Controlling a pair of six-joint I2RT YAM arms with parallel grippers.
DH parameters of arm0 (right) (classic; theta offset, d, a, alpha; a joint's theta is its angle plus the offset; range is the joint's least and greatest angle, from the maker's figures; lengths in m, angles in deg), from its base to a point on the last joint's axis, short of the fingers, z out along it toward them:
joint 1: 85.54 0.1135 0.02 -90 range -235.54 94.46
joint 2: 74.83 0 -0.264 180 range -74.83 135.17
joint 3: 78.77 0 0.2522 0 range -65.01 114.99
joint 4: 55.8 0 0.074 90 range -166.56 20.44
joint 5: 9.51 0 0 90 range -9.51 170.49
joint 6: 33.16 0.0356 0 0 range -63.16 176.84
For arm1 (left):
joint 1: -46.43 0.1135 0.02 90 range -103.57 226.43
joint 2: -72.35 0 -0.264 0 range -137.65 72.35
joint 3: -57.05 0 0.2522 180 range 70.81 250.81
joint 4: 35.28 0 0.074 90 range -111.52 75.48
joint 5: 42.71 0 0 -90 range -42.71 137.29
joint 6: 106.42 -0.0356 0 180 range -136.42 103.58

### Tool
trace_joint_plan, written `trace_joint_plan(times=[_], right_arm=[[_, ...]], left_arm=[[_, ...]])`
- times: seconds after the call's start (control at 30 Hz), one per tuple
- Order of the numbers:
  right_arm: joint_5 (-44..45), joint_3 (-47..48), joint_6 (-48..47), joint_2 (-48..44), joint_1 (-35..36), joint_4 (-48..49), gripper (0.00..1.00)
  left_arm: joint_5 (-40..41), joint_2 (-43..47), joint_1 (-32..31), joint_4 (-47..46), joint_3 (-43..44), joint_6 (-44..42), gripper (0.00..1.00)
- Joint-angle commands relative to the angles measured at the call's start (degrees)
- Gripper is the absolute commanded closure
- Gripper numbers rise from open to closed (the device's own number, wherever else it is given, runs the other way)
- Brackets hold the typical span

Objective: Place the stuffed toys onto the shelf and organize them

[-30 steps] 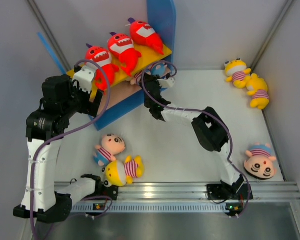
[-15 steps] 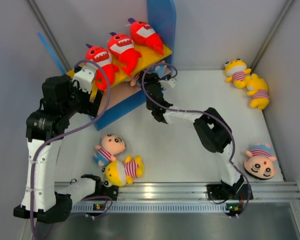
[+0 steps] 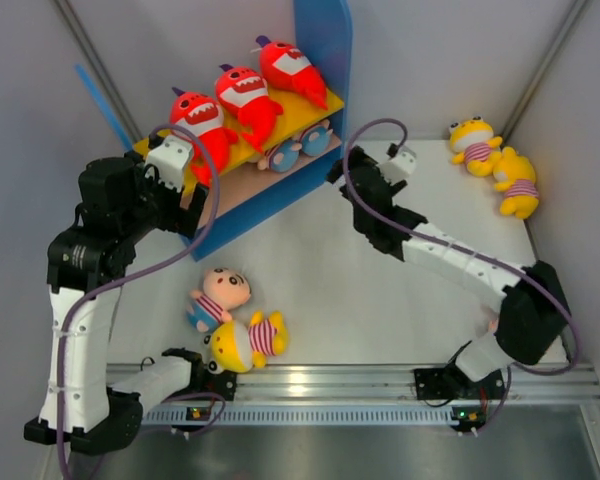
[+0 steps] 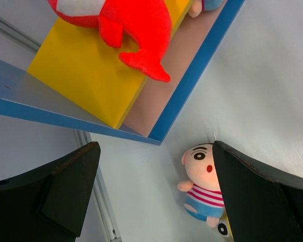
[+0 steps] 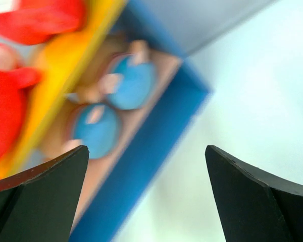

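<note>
L gripper (image 4: 152, 146) & R gripper (image 5: 146, 148) are both gaping wide, gripping nothing, hovering by shelf (image 3: 270, 200) at far-left corner. Three red sharks (image 3: 242, 95) are lying on top board (image 4: 81, 75), two dolls (image 3: 298, 147) underneath.

shelf (image 3: 325, 40) sits far left on counter (image 3: 380, 290) | three sharks (image 3: 242, 95) lie in a row on top board (image 3: 288, 115) | two shelf dolls (image 3: 298, 148) side by side on lower board (image 3: 235, 190) | near-left dolls (image 3: 235, 320) touch, before shelf | far-right dolls (image 3: 498, 160) touch, well apart from shelf
</note>
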Motion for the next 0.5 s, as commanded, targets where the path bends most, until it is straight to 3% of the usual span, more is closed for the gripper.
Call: trace_joint_plan(times=[0.0, 0.13, 0.2, 0.23, 0.3, 0.47], right_arm=[[7.6, -3.6, 13.5, -8.9, -4.7, -35.8, 0.01], [10.8, -8.0, 34.9, -13.7, -20.6, -62.8, 0.01], [14.2, -10.9, 42.6, -15.2, -24.7, -74.4, 0.01], [15.9, -12.4, 50.7, -15.4, -28.1, -77.8, 0.01], [16.2, -13.2, 55.2, -15.0, -32.2, -82.4, 0.01], [15.7, -13.3, 55.9, -10.9, -44.8, -85.0, 0.01]], left_arm=[[-2.1, 1.7, -1.0, -0.4, 0.8, -0.2, 0.01], [-3.4, 2.2, -1.8, -0.3, 0.4, 0.2, 0.01], [-4.1, 2.6, -2.1, -0.4, 0.4, 0.5, 0.01], [-4.3, 2.7, -2.2, -0.4, 0.4, 0.7, 0.01], [-4.5, 2.9, -2.3, -0.4, 0.2, 0.8, 0.01], [-4.6, 3.3, -2.6, -0.3, -0.3, 0.9, 0.01]])
